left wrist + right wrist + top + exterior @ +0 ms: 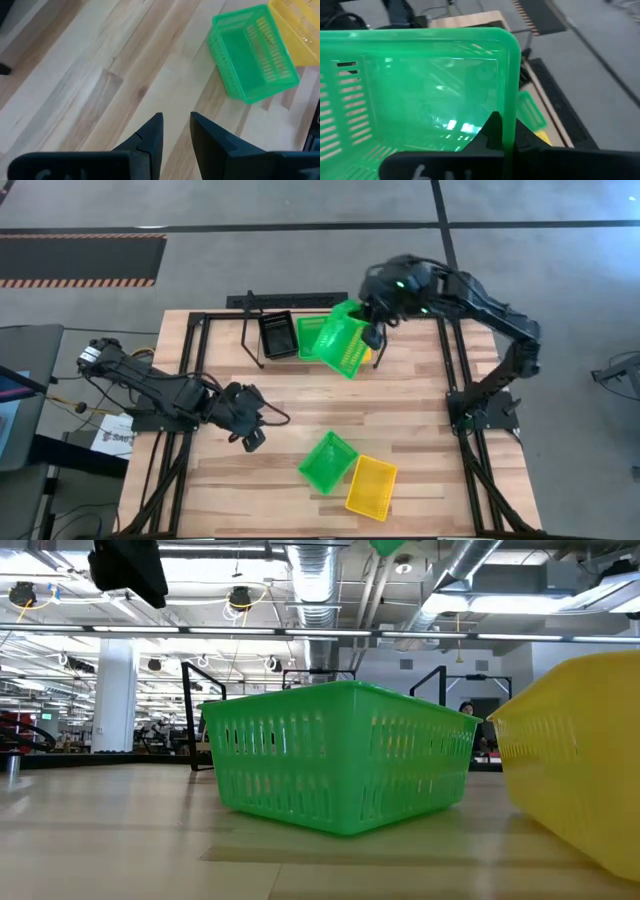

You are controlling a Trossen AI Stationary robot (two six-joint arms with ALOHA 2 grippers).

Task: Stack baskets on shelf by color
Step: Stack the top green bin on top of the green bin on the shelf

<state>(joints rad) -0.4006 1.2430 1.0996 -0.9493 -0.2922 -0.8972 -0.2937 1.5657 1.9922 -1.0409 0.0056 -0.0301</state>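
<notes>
Tilting steeply, the green basket (343, 340) is hanging over the shelf (252, 300) at the table's (240, 510) far edge, its rim clenched in the right gripper (372, 332); it is risking slipping or jamming crooked into the green basket below. It is looking translucent, mesh-walled. The left gripper (175, 131) is hovering part-open, holding nothing, near the left edge.

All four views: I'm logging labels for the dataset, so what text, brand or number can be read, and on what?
None can be read.
Paper off the table's left edge: print too small.
Right gripper housing: pale marks, cut off, unreadable.
Baskets: no labels visible.
</notes>
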